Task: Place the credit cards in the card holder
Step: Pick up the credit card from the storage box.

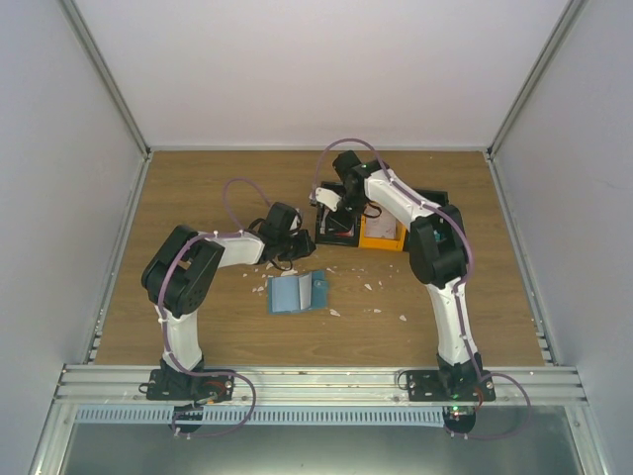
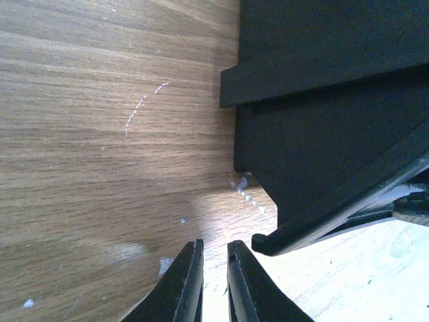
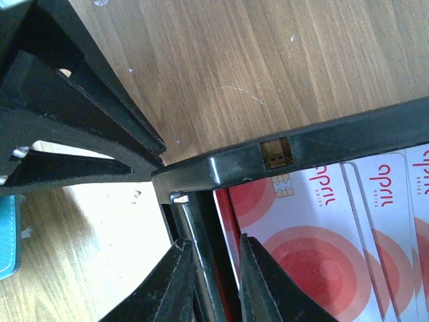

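Note:
The credit cards [image 3: 322, 235], white with red circles, lie overlapped in the left compartment of the black-and-orange tray [image 3: 301, 147]. My right gripper [image 3: 211, 248] reaches down into that corner. Its jaws are partly open across the tray's left wall and one credit card [image 3: 225, 251] that stands on edge against the wall. Seen from above, the right gripper [image 1: 331, 208] is over the tray's left end [image 1: 341, 230]. The blue card holder [image 1: 295, 293] lies flat on the table, nearer the arms. My left gripper [image 1: 302, 240] rests low beside the tray [image 2: 322, 100]. Its fingers [image 2: 191, 282] are a narrow gap apart around nothing.
Small white scraps [image 1: 371, 287] are scattered on the wood around the card holder and in front of the tray. The tray's middle compartment is orange [image 1: 381, 233]. Grey walls close in the table on three sides.

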### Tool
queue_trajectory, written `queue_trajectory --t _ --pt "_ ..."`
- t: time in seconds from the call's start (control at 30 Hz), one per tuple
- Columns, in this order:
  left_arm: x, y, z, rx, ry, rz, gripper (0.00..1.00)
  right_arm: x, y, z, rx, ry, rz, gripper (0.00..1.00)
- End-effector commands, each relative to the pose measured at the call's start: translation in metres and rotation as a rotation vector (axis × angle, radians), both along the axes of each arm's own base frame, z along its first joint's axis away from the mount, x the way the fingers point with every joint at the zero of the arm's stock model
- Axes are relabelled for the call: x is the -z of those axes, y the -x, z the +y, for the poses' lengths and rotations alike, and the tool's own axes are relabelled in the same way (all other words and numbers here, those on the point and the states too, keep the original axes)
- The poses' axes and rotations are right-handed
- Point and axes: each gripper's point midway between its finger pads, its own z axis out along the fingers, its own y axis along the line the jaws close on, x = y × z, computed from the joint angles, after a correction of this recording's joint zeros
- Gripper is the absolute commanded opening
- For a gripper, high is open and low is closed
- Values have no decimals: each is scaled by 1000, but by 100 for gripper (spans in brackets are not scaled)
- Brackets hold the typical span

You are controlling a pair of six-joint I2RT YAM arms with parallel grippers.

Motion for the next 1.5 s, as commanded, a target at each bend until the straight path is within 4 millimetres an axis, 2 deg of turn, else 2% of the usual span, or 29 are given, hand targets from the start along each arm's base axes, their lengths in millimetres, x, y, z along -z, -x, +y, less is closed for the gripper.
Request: queue_trajectory --t 0.0,0.23,0.4,0.53,0.67,0.93,1.07,1.13,1.2,1.33,1.47 --pt "-10 -11 2 -19 -2 -47 15 4 8 -4 10 21 25 21" --pt "-11 -10 4 -21 -5 -47 15 21 5 -8 23 59 33 19" --pt "-10 -11 6 -22 -6 -47 15 13 -6 -7 25 53 -27 11" --pt "-13 -11 6 -23 -2 -53 15 -6 -7 -3 17 17 -59 5" --pt "-19 -10 10 -43 1 -73 15 -29 3 -1 -14 -31 -88 1" --pt "-33 -8 17 -77 15 -111 15 -70 -7 -8 69 -58 -242 1" --pt "-50 -3 32 -148 19 -165 17 -101 -23 -10 197 -102 -327 0" --pt "-70 0 39 -175 40 -214 18 -121 -35 -13 343 -147 -372 0" --pt "-85 7 43 -183 68 -249 20 -138 -36 -12 478 -239 -359 0" --pt "-119 25 50 -163 123 -326 30 -158 -18 -13 685 -420 -242 0" --pt "-155 48 49 -84 183 -405 48 -169 12 -6 804 -564 -33 0"
